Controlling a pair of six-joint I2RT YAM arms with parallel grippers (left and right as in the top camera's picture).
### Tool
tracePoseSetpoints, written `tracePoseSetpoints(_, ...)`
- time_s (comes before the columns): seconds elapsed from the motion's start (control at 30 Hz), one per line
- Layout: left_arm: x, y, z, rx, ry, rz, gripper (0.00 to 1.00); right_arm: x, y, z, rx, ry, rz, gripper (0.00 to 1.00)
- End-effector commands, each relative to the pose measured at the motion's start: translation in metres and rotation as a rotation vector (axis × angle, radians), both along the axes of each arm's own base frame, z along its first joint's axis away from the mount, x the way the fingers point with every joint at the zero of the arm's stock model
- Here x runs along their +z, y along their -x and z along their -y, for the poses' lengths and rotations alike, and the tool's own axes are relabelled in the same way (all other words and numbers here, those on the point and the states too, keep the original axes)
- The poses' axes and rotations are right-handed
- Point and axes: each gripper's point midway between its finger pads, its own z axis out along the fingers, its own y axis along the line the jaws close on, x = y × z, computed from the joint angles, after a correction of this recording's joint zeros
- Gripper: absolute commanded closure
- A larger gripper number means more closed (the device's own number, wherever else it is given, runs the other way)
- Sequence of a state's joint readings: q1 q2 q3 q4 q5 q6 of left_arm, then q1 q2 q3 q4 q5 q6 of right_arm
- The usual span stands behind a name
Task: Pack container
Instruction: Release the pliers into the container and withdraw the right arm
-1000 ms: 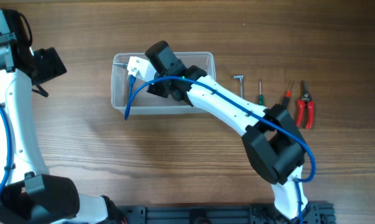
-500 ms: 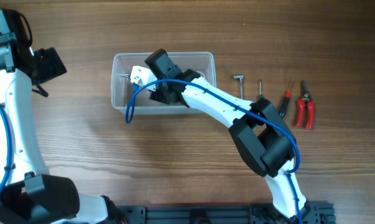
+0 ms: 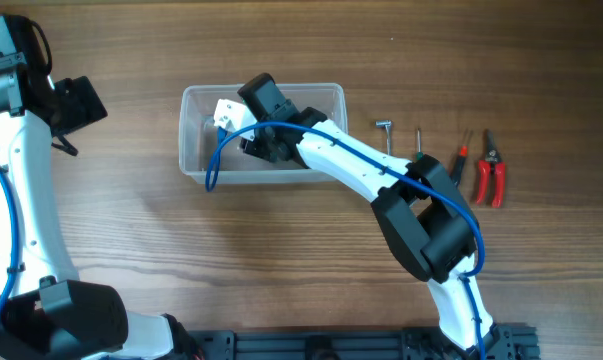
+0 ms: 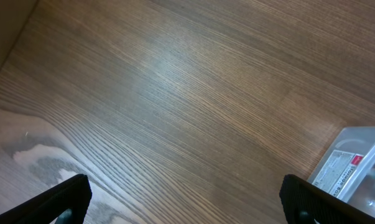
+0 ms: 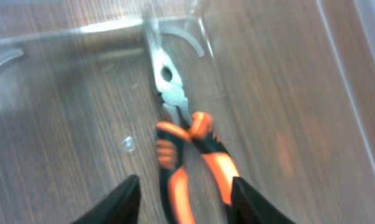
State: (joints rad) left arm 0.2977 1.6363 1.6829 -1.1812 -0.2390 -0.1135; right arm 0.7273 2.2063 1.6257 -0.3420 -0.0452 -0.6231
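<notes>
The clear plastic container (image 3: pixel 195 160) stands on the wooden table, left of centre. My right gripper (image 3: pixel 245 140) reaches down into it. In the right wrist view its fingers (image 5: pixel 182 199) are spread apart over the container floor (image 5: pixel 69 130). Orange-handled pliers (image 5: pixel 175 112) lie between the fingers, jaws pointing toward the far wall. My left gripper (image 3: pixel 79 102) hovers at the far left of the table, open and empty (image 4: pixel 184 202). A corner of the container (image 4: pixel 355 162) shows at the lower right of the left wrist view.
To the right of the container lie a small metal hex key (image 3: pixel 385 135), a green-handled screwdriver (image 3: pixel 418 150), a red-handled screwdriver (image 3: pixel 459 160) and red-handled pliers (image 3: pixel 492 170). A blue cable (image 3: pixel 213 165) hangs off the right arm over the container's front wall.
The right arm's elbow has swung left and its wrist has shifted a little inside the container. The left arm has not moved.
</notes>
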Motion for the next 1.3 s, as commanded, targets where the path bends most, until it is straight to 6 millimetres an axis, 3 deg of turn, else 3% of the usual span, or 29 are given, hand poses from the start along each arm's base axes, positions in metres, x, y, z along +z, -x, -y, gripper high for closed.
tracePoseSetpoints(0.0,-0.001,0.000,-0.002,0.004,-0.005,-0.002,0.00,0.020,-0.015,0.005,-0.049,0.013,0.084,0.47)
tracePoseSetpoints(0.1,-0.001,0.000,-0.002,0.004,-0.005,-0.003,0.00,0.044,-0.022,0.009,-0.085,0.010,0.135,0.45)
tracePoseSetpoints(0.17,-0.001,0.000,-0.002,0.004,-0.005,-0.003,0.00,0.069,-0.030,0.016,-0.152,-0.002,0.185,0.47)
tracePoseSetpoints(0.27,-0.001,0.000,-0.002,0.004,-0.005,-0.003,0.00,0.125,-0.037,0.035,-0.290,-0.058,0.267,0.46)
tracePoseSetpoints(0.37,-0.001,0.000,-0.002,0.004,-0.005,-0.003,0.00,0.198,-0.032,0.066,-0.431,-0.162,0.330,0.42)
tracePoseSetpoints(0.5,-0.001,0.000,-0.002,0.005,-0.005,-0.003,0.00,0.275,-0.017,0.129,-0.616,-0.311,0.345,0.37)
tracePoseSetpoints(0.57,-0.001,0.000,-0.002,0.004,-0.005,-0.003,0.00,0.299,-0.008,0.177,-0.745,-0.369,0.325,0.34)
tracePoseSetpoints(0.63,-0.001,0.000,-0.002,0.005,-0.005,-0.003,0.00,0.307,0.001,0.240,-0.923,-0.392,0.280,0.34)
tracePoseSetpoints(0.77,-0.001,0.000,-0.002,0.004,-0.005,-0.003,0.00,0.279,0.013,0.340,-1.218,-0.371,0.133,0.34)
tracePoseSetpoints(0.8,-0.001,0.000,-0.002,0.005,-0.005,-0.003,0.00,0.261,0.018,0.367,-1.305,-0.366,0.056,0.30)
tracePoseSetpoints(0.9,-0.001,0.000,-0.002,0.004,-0.005,-0.003,0.00,0.207,0.034,0.413,-1.484,-0.359,-0.157,0.26)
tracePoseSetpoints(1.0,-0.001,0.000,-0.002,0.004,-0.005,-0.003,0.00,0.148,0.048,0.434,-1.572,-0.355,-0.367,0.27)
tracePoseSetpoints(1.1,-0.001,0.000,-0.002,0.004,-0.005,-0.003,0.00,0.095,0.066,0.434,-1.602,-0.347,-0.574,0.39)
tracePoseSetpoints(1.17,-0.001,0.000,-0.002,0.004,-0.005,-0.003,0.00,0.066,0.077,0.433,-1.622,-0.311,-0.666,0.47)
tracePoseSetpoints(1.27,-0.001,0.000,-0.002,0.004,-0.005,-0.003,0.00,0.031,0.084,0.435,-1.642,-0.240,-0.719,0.47)
